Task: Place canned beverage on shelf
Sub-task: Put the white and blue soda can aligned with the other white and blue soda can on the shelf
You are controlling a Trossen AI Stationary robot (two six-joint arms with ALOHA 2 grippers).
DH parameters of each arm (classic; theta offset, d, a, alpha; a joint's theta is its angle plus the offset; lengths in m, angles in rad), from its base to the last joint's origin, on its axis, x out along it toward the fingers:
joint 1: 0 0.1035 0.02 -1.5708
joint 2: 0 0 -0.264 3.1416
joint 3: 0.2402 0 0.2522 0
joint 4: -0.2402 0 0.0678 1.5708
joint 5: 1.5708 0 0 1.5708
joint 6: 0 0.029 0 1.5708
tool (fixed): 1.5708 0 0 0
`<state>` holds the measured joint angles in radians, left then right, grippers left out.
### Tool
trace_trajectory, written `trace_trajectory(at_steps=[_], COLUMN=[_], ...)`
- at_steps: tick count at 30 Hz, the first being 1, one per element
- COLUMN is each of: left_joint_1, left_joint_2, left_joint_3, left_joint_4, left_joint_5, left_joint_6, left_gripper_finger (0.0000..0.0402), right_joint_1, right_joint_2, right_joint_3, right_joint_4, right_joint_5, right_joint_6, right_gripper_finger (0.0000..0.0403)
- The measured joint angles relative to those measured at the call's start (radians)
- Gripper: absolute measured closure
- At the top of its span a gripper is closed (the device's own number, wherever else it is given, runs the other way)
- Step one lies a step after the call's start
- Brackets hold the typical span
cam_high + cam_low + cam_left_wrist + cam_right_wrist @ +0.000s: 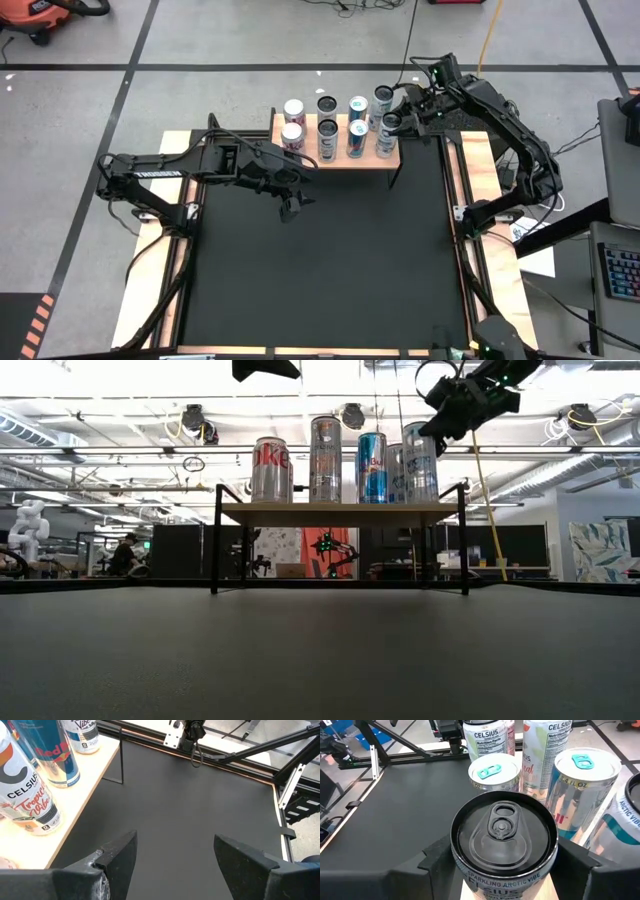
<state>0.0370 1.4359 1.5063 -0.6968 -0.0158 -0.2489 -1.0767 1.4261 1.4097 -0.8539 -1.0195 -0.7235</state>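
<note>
Black mat (320, 260); distant seated person (126, 552).

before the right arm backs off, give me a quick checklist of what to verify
1. Arctic Vibe can upright on the shelf: ok.
2. Right pincer fingers either side of that can: ok; whether they have let go: cannot tell.
3. Neighbouring cans standing upright: ok.
4. Can fully inside the shelf's edge: cannot tell.
5. Left pincer open, empty, over the black mat, away from the shelf: ok.
</note>
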Motion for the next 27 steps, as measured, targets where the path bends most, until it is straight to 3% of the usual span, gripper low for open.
trace_trajectory(at_steps=[8,19,27], left_joint_1=[0.0,0.0,0.0], left_joint_2=[0.0,0.0,0.0], left_joint_3=[0.0,0.0,0.0], left_joint_4=[0.011,0.01,0.008], left_joint_5=[0.0,0.0,0.0], left_joint_6=[-0.005,-0.006,-0.006], left_gripper_finger=[0.0134,0.0134,0.0134], right_joint_1=[0.0,0.0,0.032], right_joint_2=[0.0,-0.001,-0.001], right_joint_3=[0.0,0.0,0.0], right_joint_4=[-0.016,-0.01,-0.018], right_joint_5=[0.001,0.02,0.019], right_joint_6=[-0.026,-0.024,-0.019], right_gripper_finger=[0.0161,0.0098,0.0093])
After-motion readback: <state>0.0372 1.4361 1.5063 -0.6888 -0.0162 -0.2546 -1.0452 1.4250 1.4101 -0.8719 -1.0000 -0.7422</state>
